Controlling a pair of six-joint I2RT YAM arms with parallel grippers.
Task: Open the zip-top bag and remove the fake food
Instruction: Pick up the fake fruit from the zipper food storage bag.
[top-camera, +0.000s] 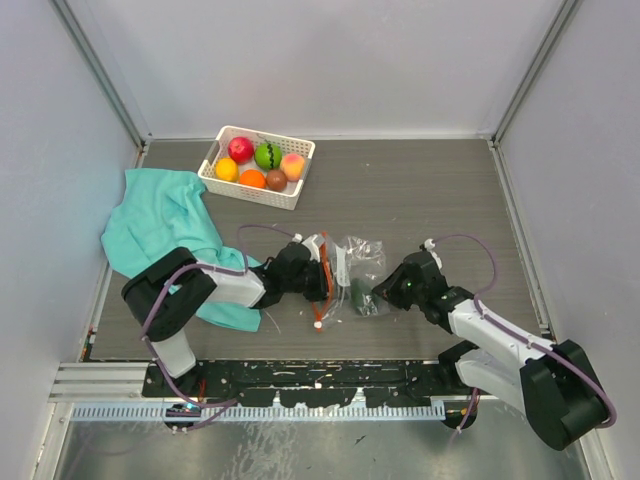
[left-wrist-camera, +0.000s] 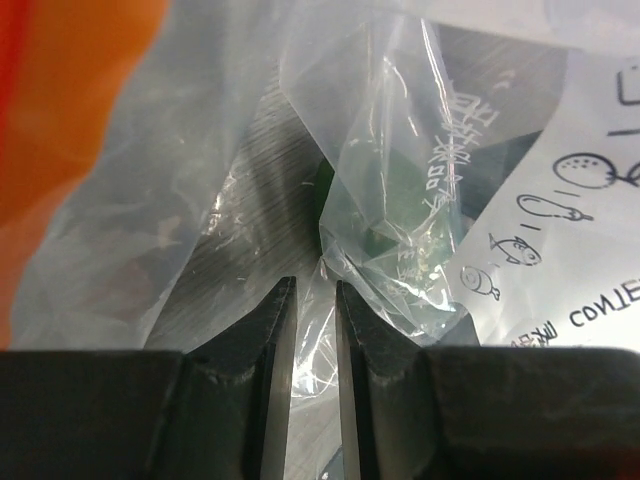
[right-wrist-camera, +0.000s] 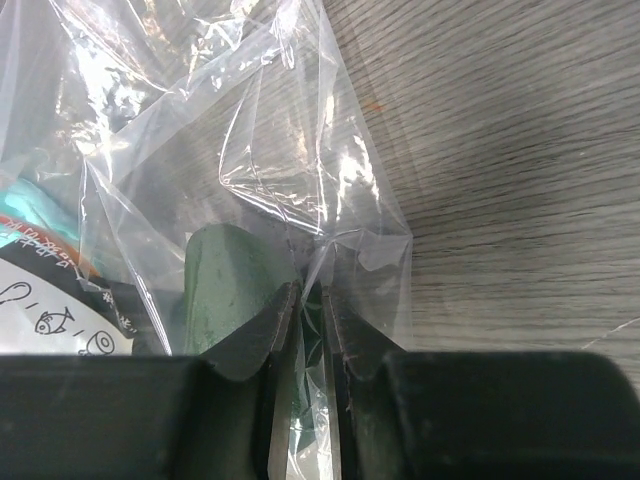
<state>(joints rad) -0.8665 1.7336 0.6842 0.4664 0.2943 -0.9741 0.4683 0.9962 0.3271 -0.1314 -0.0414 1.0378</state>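
Bag (top-camera: 352, 268) lies on worktop (top-camera: 440, 200) between both arms, zipper end toward the left one. Right tool (right-wrist-camera: 310, 290) is clamped on a film corner, I judge to anchor it. Left tool (left-wrist-camera: 315, 285) stands nearly together with film in the gap; I can't tell if it bites. Green piece (right-wrist-camera: 225, 285) sits inside; fruit (top-camera: 240, 150) fills basket (top-camera: 250, 194).
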